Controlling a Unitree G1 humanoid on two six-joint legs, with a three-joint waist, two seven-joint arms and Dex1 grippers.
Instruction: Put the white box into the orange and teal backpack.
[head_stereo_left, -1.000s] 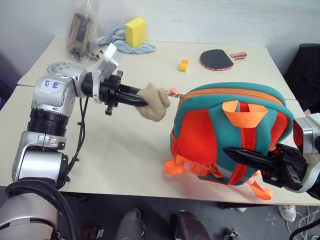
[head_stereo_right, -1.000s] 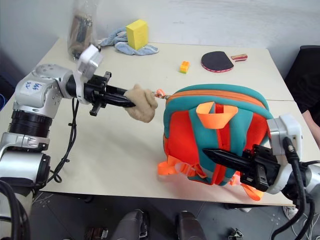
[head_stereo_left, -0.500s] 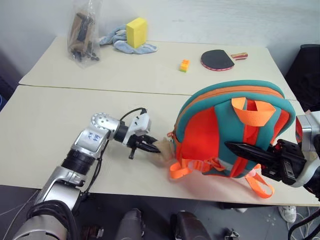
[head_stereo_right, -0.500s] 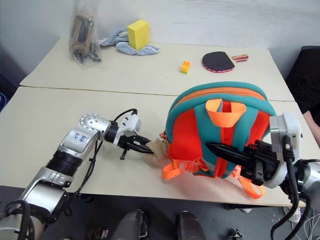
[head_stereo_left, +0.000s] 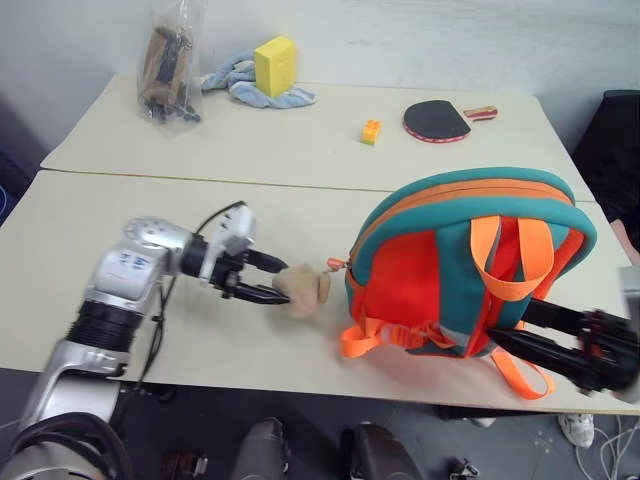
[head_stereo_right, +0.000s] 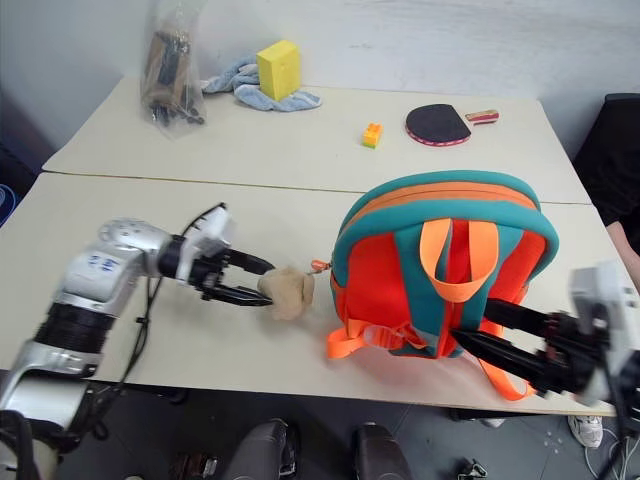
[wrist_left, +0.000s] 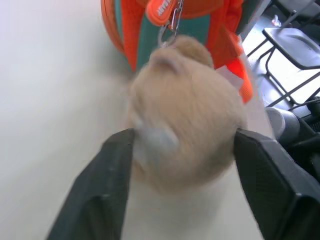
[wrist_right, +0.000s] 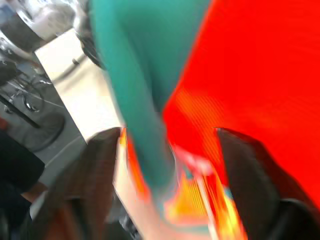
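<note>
The orange and teal backpack (head_stereo_left: 455, 255) stands on the table near its front edge, straps facing me, top handle hanging down. Its tan plush toy (head_stereo_left: 303, 290) lies on the table to its left, clipped to the bag. My left gripper (head_stereo_left: 278, 283) is open, its fingers (wrist_left: 112, 165) standing on either side of the toy. At the backpack's lower right my right gripper (head_stereo_left: 510, 322) is open, with its fingertips by the orange straps (head_stereo_left: 520, 375). In the right wrist view the backpack (wrist_right: 240, 65) is very close. The white box is out of view.
At the table's back stand a yellow block (head_stereo_left: 273, 65) on a blue cloth (head_stereo_left: 235, 85), a clear plastic bag (head_stereo_left: 165, 70), a small orange brick (head_stereo_left: 371, 131) and a table-tennis paddle (head_stereo_left: 435, 120). A seam (head_stereo_left: 200, 178) joins two tabletops. A black chair (head_stereo_left: 622, 130) stands at the right.
Both grippers have opened. The left came down and let the plush toy onto the table. The right let go of the strap and drew right. The backpack has settled lower.
</note>
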